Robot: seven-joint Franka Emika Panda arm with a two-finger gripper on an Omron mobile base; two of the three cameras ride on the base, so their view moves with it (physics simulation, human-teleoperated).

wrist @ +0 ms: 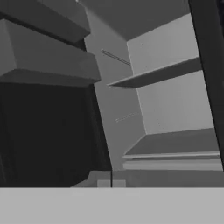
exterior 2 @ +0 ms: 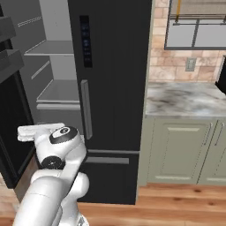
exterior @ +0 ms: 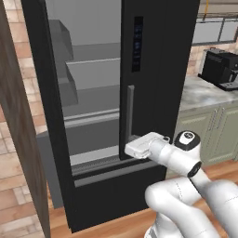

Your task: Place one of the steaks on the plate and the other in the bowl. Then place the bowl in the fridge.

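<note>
The tall black fridge stands right in front of me. Its left door is swung open and its right door, the one with the display panel, is closed. Grey shelves and the door's bins show inside, with nothing on them. My gripper is shut and holds nothing. It hangs at the opening's lower edge, just left of the closed door's handle, and points into the fridge. The steaks, the plate and the bowl are out of view.
A brown wooden panel rises close on the left of the fridge. To the right runs a marble counter over pale green cabinets. A black coffee machine stands on that counter.
</note>
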